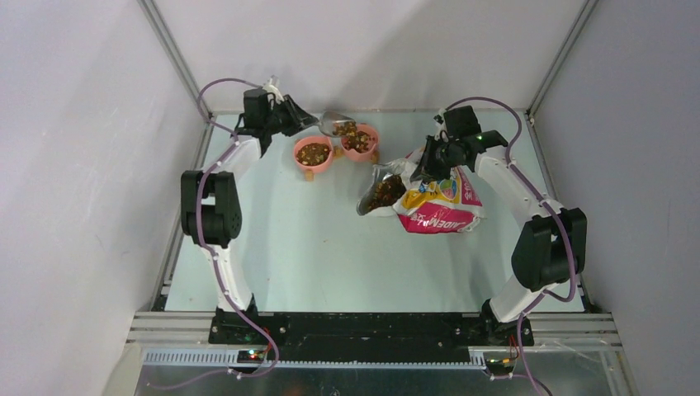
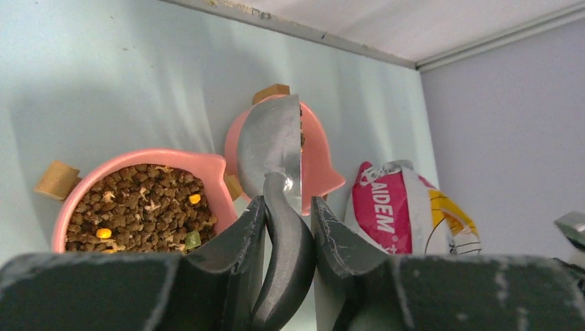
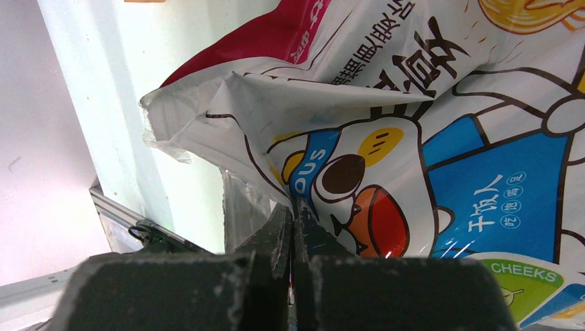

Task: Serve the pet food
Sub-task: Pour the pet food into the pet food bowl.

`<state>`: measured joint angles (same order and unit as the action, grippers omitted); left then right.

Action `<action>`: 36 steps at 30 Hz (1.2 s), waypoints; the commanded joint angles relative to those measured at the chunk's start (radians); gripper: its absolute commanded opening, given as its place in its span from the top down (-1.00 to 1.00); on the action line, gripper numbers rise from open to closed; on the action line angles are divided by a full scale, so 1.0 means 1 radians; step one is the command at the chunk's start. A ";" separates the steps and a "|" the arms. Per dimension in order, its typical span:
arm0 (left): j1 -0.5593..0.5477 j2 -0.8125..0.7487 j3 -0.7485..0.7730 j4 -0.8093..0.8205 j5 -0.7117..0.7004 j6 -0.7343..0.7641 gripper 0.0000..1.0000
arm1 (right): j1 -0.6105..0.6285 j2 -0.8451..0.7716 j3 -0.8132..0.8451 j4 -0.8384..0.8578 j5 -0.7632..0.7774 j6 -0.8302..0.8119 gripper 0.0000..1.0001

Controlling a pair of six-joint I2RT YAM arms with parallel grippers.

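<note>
Both pink bowls [image 1: 299, 158] hold pet food [image 1: 314, 153], so serving looks nearly done. The left pincer [image 2: 288, 207] grips the scoop [image 2: 270, 145], tipped over the right-hand bowl [image 1: 373, 147]; the right pincer [image 3: 295, 221] is clamped on the bag [image 1: 437, 206], kibble still in its mouth

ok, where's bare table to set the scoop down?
Near half of the table, in front of the pink bowls and bag, is bare. Back is crowded: bowls, scoop, kibble at the bag mouth.
</note>
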<state>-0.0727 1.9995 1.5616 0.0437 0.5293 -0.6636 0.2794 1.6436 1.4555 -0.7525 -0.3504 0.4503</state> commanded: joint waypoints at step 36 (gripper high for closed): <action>-0.271 -0.229 0.114 -0.244 -0.393 0.836 1.00 | -0.111 -0.059 0.002 0.067 0.064 -0.060 1.00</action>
<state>-0.3351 1.8404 1.6978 -0.2996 0.0978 0.1230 0.2184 1.6321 1.4540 -0.7609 -0.3931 0.4248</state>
